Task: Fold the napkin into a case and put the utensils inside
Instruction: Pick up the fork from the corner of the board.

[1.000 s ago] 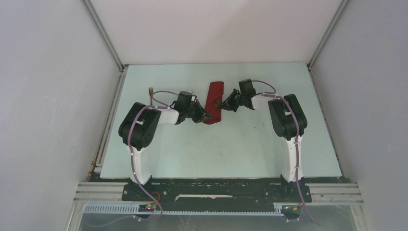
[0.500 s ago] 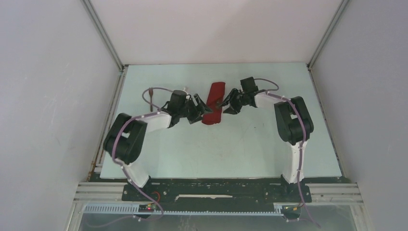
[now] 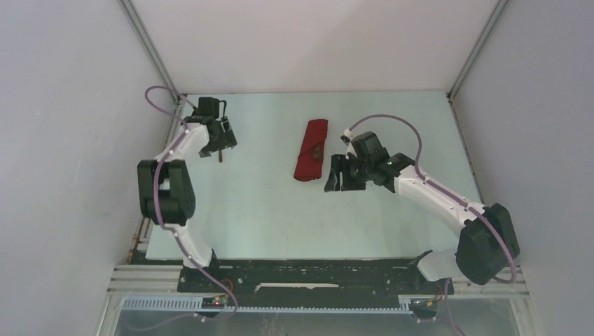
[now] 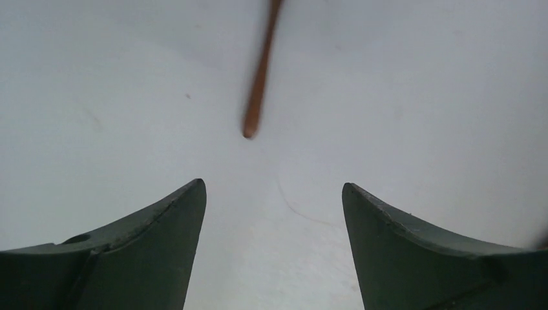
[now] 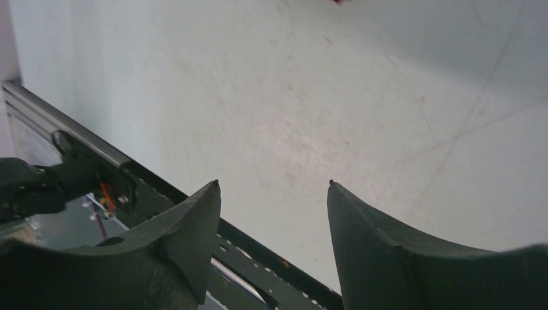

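Observation:
The napkin (image 3: 309, 150) lies as a narrow dark red strip, the case, at the middle of the table; a small dark mark (image 3: 316, 149) shows on it, too small to identify. My left gripper (image 3: 223, 145) hangs open at the far left over a thin brown utensil (image 3: 221, 158). In the left wrist view only that utensil's handle (image 4: 260, 77) shows, ahead of the open left gripper (image 4: 273, 186), not touching it. My right gripper (image 3: 340, 182) is open and empty, just right of the strip's near end. In its wrist view the right gripper (image 5: 273, 184) faces bare table.
The left wall and its rail (image 3: 167, 143) run close beside the left gripper. The table's dark front rail (image 5: 194, 206) with wiring shows in the right wrist view. A sliver of red cloth (image 5: 337, 1) touches that view's top edge.
Both grippers have opened and let go of the red strip. The left arm swung away to the far left over the utensil; the right arm pulled back toward the near side.

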`<state>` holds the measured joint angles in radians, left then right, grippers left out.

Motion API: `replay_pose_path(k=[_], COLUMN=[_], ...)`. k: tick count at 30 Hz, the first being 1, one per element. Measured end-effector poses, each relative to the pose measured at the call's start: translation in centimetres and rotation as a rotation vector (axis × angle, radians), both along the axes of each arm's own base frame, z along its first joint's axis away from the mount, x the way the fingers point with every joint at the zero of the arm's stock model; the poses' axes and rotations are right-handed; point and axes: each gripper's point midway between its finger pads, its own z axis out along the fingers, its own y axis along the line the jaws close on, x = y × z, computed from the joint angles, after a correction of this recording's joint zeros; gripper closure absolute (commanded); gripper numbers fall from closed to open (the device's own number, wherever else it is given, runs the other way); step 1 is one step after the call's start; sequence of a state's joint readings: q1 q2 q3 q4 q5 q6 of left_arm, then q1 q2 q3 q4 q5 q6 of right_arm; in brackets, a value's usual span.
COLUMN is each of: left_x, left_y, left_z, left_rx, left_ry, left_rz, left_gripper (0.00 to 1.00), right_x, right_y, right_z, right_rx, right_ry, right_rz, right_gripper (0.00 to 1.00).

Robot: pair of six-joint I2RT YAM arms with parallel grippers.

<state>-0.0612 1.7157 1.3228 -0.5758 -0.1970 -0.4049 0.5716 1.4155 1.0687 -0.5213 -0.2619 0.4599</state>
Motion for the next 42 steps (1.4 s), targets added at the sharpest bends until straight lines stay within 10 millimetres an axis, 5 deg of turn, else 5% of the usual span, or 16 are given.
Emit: replay_pose_path(k=[2,7,14,21,27,31,37,42], left_x=[0.7,3.0,5.5,5.7,6.0,5.7,4.9,-2.2], left_y=[2.2,4.1,3.8,3.6,3.2,3.2,3.1,-0.6], left_z=[-2.1,-5.9,-6.8,-8.4,-8.7,-8.5,-8.4,-5.1], left_rx=[0.026,0.021,0.016,-0.017,-0.075,-0.094,-0.063,0.023], left_ry=[0.1,0.246,0.309,0.384,0.42,0.431,0.433,0.417], left_rz=[0.015,0.021,-0.024,-0.046,-0.071,-0.08,-0.124,-0.286], left_gripper=[0.18,0.26,0.42,0.4,0.74,0.99,1.0,1.0], right_x=[-1.1,-2.2,-2.5,-2.3,-2.4,-2.4,-2.1,0.4], right_y=[-1.0,-3.4,-4.9,-5.2,-5.5,-5.7,-5.7,-4.3], right_z=[-0.9,-3.0,-0.7,0.5,1.9,3.0,3.0,3.1], right_rx=[-0.022,-0.052,0.009,0.035,0.062,0.084,0.076,0.087], right_ry=[0.009,0.056,-0.006,-0.038,-0.077,-0.108,-0.119,-0.106], right_rz=[0.013,-0.004,-0.032,-0.043,-0.054,-0.066,-0.056,0.001], right_gripper=[0.32,0.33,0.34,0.36,0.36,0.35,0.3,0.25])
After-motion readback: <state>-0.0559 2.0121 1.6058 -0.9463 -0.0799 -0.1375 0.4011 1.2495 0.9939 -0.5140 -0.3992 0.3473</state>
